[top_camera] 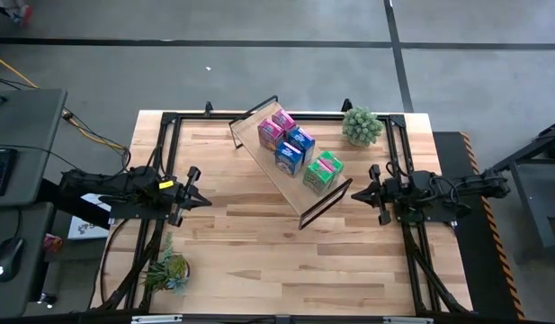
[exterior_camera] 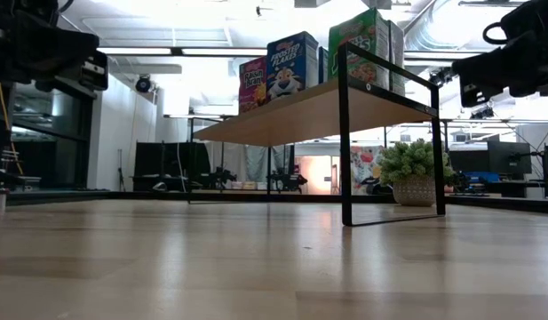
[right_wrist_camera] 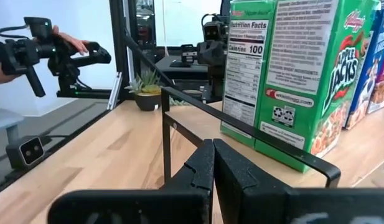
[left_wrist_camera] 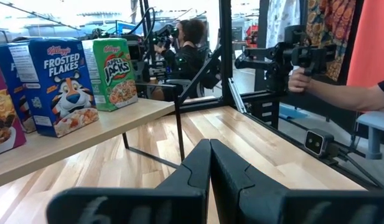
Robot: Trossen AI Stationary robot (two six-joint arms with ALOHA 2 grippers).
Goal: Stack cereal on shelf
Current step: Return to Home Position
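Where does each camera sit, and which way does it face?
High: overhead, looking straight down at table, shelf, left arm, right arm.
Low: table height, facing the shelf's end frame; arms at top corners.
Left wrist: faces blue box; left end effector shut in foreground.
Right wrist: faces green box; right end effector shut in foreground.
Shared: both wrist views show the green box.

You see the shelf with a pink box, a blue box and a green box standing in a row on it. Just beyond the shelf's near end sits a plant.
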